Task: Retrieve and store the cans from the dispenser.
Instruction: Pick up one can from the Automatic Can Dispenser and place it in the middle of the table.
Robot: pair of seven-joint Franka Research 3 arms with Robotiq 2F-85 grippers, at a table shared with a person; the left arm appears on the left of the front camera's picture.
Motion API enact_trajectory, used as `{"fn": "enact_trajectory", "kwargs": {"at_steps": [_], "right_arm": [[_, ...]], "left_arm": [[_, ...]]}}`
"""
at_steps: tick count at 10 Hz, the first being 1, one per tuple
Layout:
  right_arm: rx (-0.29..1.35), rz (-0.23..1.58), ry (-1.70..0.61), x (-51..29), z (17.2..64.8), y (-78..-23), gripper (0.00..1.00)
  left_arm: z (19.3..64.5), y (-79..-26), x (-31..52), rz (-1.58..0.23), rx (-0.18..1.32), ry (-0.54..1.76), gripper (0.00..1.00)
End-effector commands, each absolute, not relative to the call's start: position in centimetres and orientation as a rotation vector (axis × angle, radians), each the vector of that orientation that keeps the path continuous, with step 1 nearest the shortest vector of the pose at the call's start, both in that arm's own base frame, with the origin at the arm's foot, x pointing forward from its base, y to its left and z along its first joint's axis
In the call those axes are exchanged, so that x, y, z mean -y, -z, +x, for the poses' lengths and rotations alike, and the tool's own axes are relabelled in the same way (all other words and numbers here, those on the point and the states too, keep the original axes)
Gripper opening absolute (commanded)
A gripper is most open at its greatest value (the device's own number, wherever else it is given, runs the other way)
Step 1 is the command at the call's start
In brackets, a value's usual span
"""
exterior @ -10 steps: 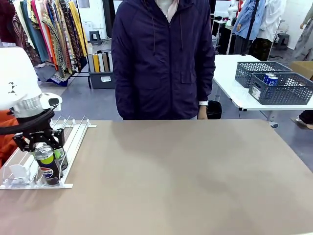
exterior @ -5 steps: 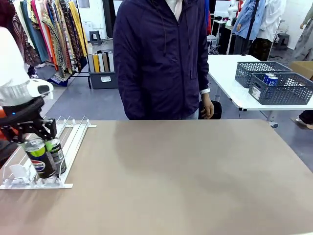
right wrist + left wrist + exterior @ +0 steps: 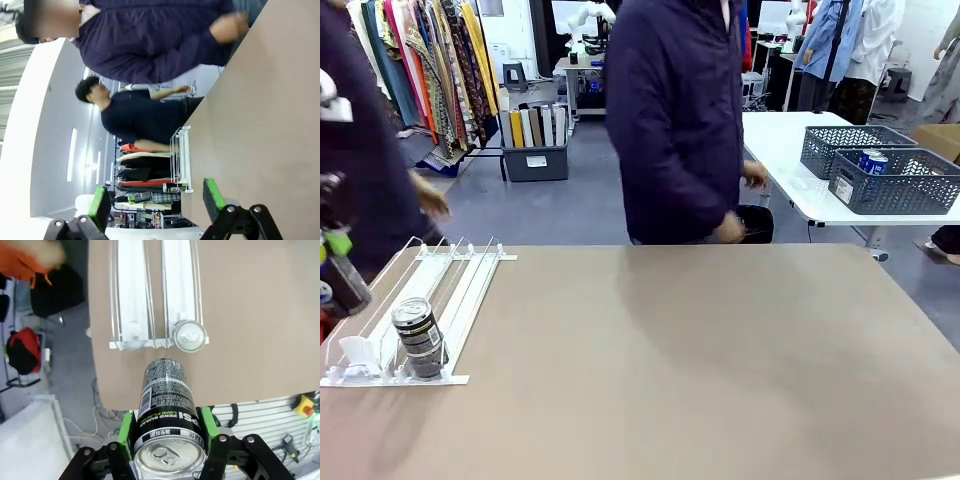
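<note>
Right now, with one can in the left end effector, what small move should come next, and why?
Probably carry the held can toward storage: the left end effector is shut on it, lifted clear of the dispenser, where another can stands.

Workshop-like hall: clothes rack (image 3: 450, 60), white table (image 3: 785, 150), mesh baskets (image 3: 895, 195).

Black can (image 3: 167, 405), left wrist view: white and green lettering, upside down, reads "ZERO SUGAR", "LIME FLAVOR" and "PSI", the visible part of a brand name. Korean script on a white strip. Fine print illegible.
</note>
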State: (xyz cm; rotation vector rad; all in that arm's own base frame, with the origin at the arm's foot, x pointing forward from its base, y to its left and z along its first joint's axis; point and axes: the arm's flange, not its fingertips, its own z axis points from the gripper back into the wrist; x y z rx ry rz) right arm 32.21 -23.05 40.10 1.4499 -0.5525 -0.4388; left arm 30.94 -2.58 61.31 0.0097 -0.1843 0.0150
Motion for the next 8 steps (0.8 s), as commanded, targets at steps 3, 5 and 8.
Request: {"fn": "enact_trajectory", "kwargs": {"at_steps": [3, 5, 8], "right_arm": [[0.539, 1.46, 0.445, 23.1, 32.1, -40.6, 1.0], [0.539, 1.46, 0.445, 23.1, 32.1, -40.6, 1.0], [0.539, 1.46, 0.445, 23.1, 32.1, -40.6, 1.0]], "left_arm": [[30.0, -62.6, 1.4, -0.015, 0.223, -0.031, 0.0], [30.0, -62.6, 1.4, -0.015, 0.223, -0.031, 0.0], [30.1, -62.1, 1.7, -0.031, 0.211, -0.029, 0.0]]}}
